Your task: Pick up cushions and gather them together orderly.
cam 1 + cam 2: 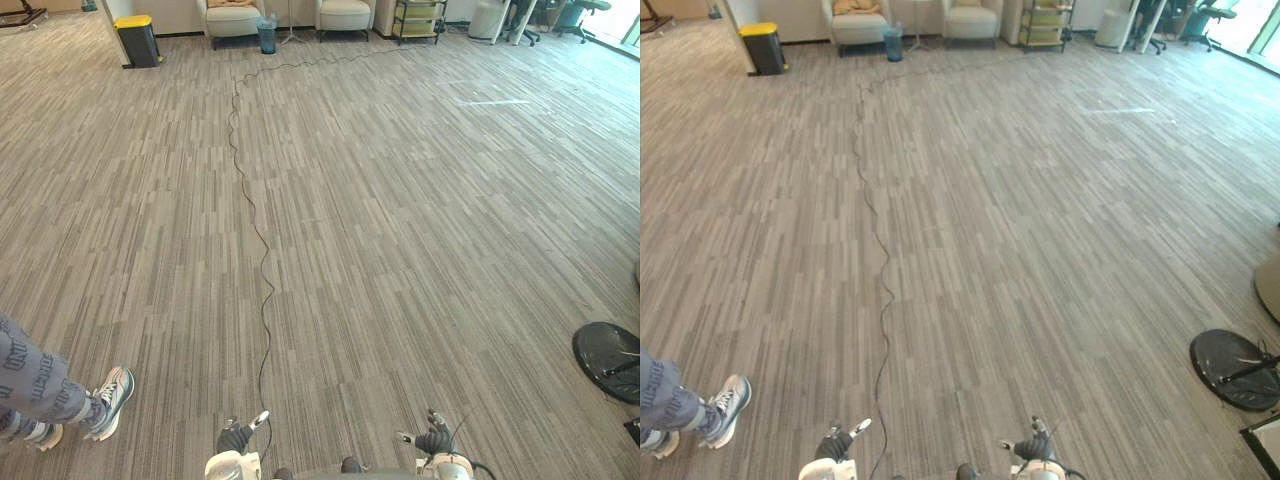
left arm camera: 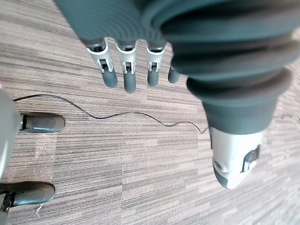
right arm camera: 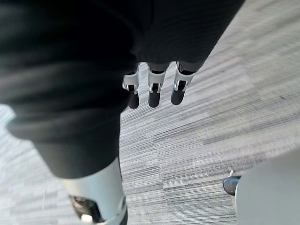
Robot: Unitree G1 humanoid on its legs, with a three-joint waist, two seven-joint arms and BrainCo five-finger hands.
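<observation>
Well, nearest to me both hands hang low over the carpet (image 1: pixel 400 250), at the bottom edge of the head views. My left hand (image 2: pixel 130 79) points at the floor. Its fingers are straight and side by side with narrow gaps between them, the thumb (image 2: pixel 233 161) stands well apart, and nothing is in the hand. My right hand (image 3: pixel 154 91) reads the same in its own wrist view, with straight fingers in a loose row, the thumb (image 3: pixel 98 201) off to one side, and bare carpet past the tips.

To my lower left a person stands near the left hand but apart from it. I see a leg in patterned grey trousers and a grey shoe (image 1: pixel 110 398) flat on the carpet. At the right edge, a little farther out, a black disc (image 1: pixel 608 360) lies flat on the floor with a dark bar across it.

Farther on, right of centre, there is a short white tape mark (image 1: pixel 495 102) on the carpet.

Along the far wall, from my left, stand a black bin (image 1: pixel 137 40) with a yellow lid, then the left armchair (image 1: pixel 233 20), a small pail (image 1: pixel 266 36), the right armchair (image 1: pixel 344 14) and a shelf cart (image 1: pixel 418 20). What looks like a tan cushion (image 1: pixel 855 6) lies on the left armchair's seat, against its back, well apart from both hands.
</observation>
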